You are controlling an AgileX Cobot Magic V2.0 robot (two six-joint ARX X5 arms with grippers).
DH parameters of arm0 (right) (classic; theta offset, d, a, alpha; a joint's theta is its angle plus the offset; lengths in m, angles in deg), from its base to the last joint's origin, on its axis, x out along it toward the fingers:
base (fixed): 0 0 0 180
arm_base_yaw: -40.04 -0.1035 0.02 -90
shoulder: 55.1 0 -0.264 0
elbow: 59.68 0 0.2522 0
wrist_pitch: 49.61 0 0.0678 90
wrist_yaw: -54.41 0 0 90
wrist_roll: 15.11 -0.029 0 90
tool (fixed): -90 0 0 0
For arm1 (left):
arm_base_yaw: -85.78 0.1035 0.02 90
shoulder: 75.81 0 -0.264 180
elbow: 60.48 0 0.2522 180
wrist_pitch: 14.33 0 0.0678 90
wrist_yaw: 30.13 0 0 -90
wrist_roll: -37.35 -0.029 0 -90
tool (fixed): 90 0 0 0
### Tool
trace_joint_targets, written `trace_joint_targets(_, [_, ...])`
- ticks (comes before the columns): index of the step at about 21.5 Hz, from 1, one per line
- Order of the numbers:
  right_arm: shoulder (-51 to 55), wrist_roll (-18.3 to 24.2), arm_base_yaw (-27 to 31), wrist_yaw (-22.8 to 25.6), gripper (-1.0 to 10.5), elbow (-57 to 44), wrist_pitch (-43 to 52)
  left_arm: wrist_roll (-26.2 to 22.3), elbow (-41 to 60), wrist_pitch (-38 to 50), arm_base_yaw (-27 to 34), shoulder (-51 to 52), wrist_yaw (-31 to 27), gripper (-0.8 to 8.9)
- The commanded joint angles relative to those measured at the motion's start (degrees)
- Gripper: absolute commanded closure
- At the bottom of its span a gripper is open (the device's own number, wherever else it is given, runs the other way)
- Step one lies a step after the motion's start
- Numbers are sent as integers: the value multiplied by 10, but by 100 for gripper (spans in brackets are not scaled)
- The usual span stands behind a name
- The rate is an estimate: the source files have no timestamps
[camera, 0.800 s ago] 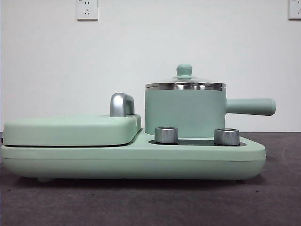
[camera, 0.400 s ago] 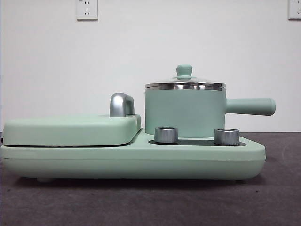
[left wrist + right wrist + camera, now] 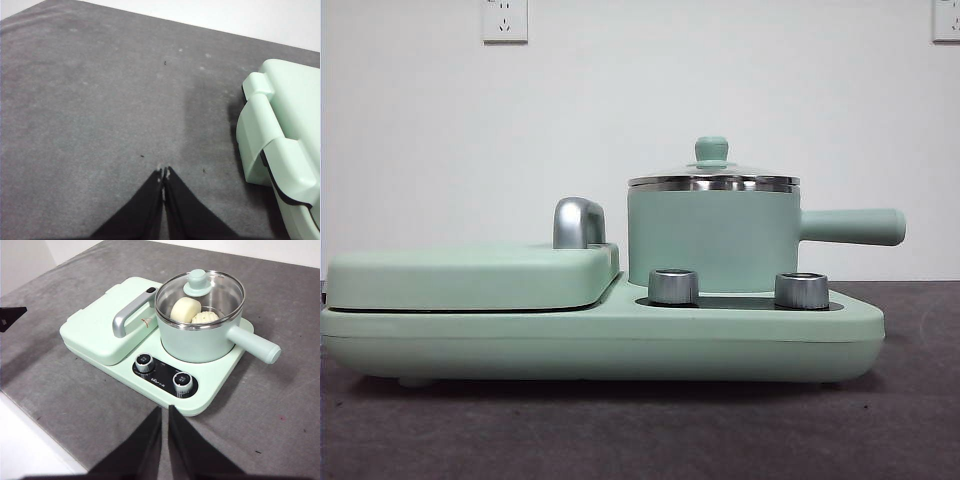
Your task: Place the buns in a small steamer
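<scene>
Fingers of both arms are pressed together, empty; the right fingers [image 3: 164,412] hang above the desk [image 3: 280,390] short of the cooker's knobs [image 3: 182,381], the left fingers [image 3: 163,175] beside its hinged end; both buns [image 3: 185,309] sit well apart from them, inside the steamer [image 3: 200,335] under its lid [image 3: 199,286]; little risk remains, save a careless sweep catching the handle [image 3: 252,344].

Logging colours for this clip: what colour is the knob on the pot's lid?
Mint green, matching the pot; the knob shows best in the right wrist view.

Even, soft light; perhaps slight overall blur.
</scene>
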Motion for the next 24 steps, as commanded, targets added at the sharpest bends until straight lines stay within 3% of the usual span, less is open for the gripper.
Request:
trace_joint_targets(1, [-1, -3, -3, 0, 926, 4, 7, -21, 14, 6, 1, 1, 0, 807])
trace_joint_targets(17, [-1, -3, -3, 0, 926, 4, 7, -34, 43, 90, 0, 1, -5, 807])
trace_joint_targets(22, [-1, -3, -3, 0, 926, 4, 7, -120, 43, 91, 0, 1, -9, 807])
trace_joint_targets(24, [-1, -3, -3, 0, 926, 4, 7, -126, 43, 91, -3, 1, -9, 807])
